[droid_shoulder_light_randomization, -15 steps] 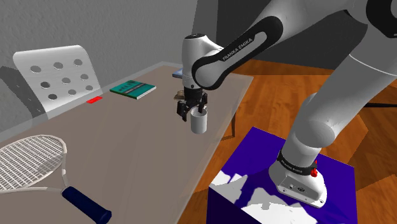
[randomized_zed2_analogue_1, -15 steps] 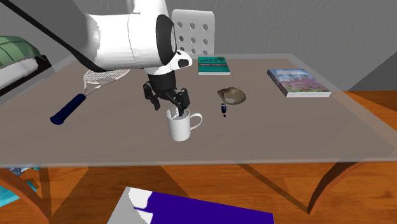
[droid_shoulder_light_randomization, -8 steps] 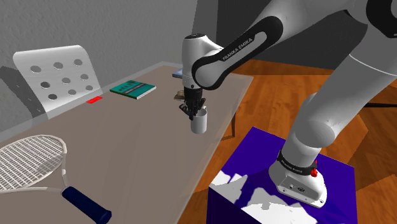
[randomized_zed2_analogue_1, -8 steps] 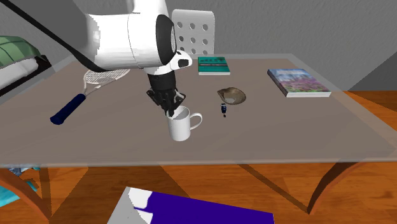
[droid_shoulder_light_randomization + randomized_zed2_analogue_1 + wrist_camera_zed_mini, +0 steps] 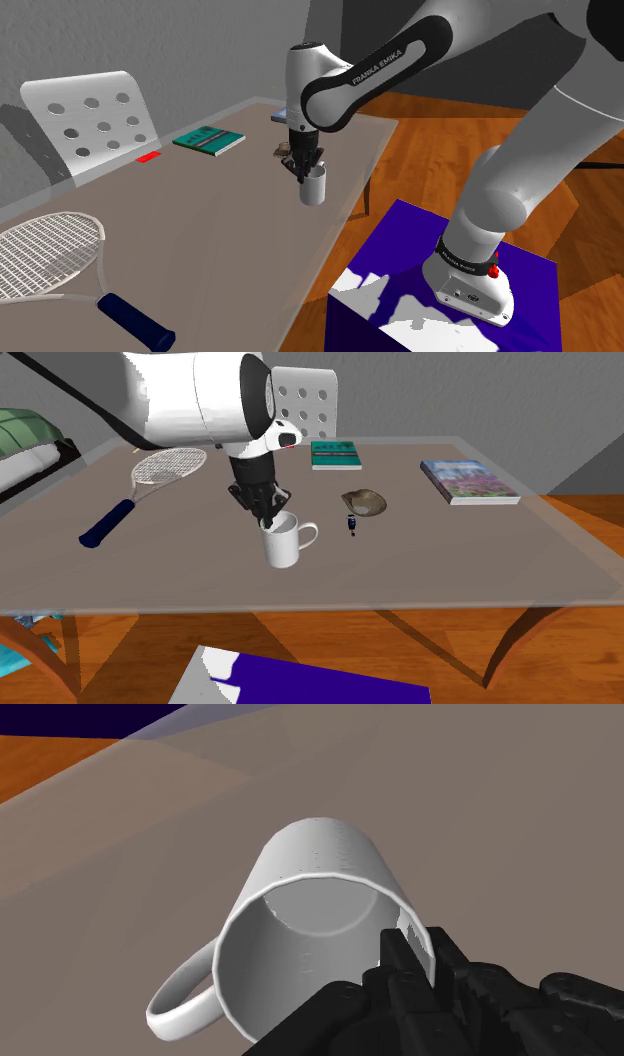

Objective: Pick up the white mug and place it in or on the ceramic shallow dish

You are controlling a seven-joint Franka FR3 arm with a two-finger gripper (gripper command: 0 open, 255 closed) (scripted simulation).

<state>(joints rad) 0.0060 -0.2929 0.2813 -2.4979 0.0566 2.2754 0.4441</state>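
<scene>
A white mug [image 5: 314, 190] [image 5: 284, 547] with its handle [image 5: 305, 536] toward the second exterior view's right hangs near the table's front edge, just above the surface. My black gripper [image 5: 306, 176] [image 5: 268, 522] [image 5: 420, 949] comes down from above, shut on the mug's rim, one finger inside and one outside the wall. In the wrist view the mug [image 5: 310, 914] shows its open mouth and handle. The brownish shallow dish [image 5: 365, 503] [image 5: 284, 150] sits on the table a short way beyond the mug, toward the second exterior view's right.
A tennis racket [image 5: 50, 260] [image 5: 150, 477], a green book [image 5: 209, 140] [image 5: 334, 453], a colourful book [image 5: 468, 481] and a small dark object [image 5: 351, 525] beside the dish lie on the grey table [image 5: 450, 572]. A white perforated chair [image 5: 90, 120] stands behind. The blue stand [image 5: 400, 250] is below the table edge.
The fingers, open a second ago around the mug's rim, have closed on it. The arm has since risen slightly, taking the mug up with it.
</scene>
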